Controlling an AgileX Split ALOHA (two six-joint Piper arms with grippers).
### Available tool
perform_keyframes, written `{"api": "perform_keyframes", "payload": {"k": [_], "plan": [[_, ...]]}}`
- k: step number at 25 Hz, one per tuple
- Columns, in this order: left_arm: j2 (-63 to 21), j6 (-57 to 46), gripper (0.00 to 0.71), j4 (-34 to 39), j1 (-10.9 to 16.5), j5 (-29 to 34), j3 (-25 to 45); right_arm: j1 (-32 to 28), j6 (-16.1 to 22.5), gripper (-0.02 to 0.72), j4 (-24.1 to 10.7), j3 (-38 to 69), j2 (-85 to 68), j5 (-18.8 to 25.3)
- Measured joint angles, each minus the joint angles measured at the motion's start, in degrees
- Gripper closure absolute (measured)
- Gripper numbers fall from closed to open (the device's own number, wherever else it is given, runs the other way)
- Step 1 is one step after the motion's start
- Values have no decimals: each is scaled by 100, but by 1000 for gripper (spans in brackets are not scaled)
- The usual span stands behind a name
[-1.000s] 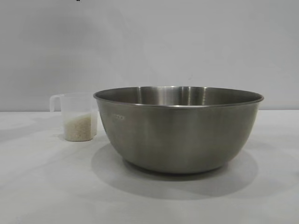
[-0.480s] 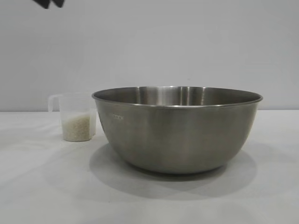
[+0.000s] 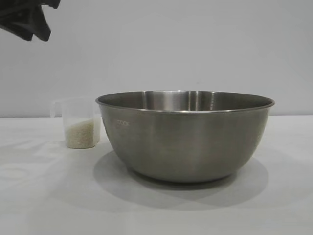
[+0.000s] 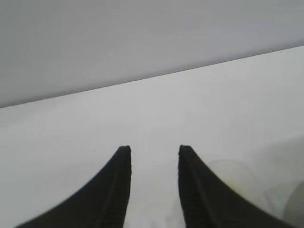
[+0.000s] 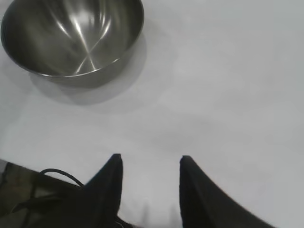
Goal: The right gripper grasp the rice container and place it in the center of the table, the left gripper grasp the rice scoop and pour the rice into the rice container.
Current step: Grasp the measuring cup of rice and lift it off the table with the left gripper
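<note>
left wrist view shows left gripper [image 4: 153, 154] spread apart, holding nothing; it could knock over the rice scoop [image 3: 78, 122] when descending.

Plain pale grey wall [image 3: 195, 44] behind table [image 3: 44, 196], bare, evenly lit. Table white, matte; far edge meets wall in straight level line. Light soft, from above: broad diffuse shadows on table surface, no hard edges. In right wrist view, dark cables [image 5: 42, 190] and dark gap just past table edge. Floor, windows, other furniture not in view.
</note>
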Motion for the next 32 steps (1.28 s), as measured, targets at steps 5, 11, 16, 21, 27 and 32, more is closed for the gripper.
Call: {"api": "perform_keyframes", "payload": {"k": [5,11,16,21,27,32], "plan": [[-33,-839,515,811,0,-597,668,0,149,459,-22,131,-823,219],[183,-1569,515,1643,0,-1642,1343,0,217,459,-105,194,-1087,267],[888,-1750,515,2027,0,-2438,1543,0,253,459,-273,367,-1087,-250],[1574,-1778,515,2057,0,-3276,1543,0,253,459,-309,497,-1087,-509],[2464,-1778,515,2057,0,-4410,1543,0,253,459,-309,497,-1087,-526],[3079,-1778,515,1995,0,-4435,1474,0,253,459,-309,497,-1087,-526]]}}
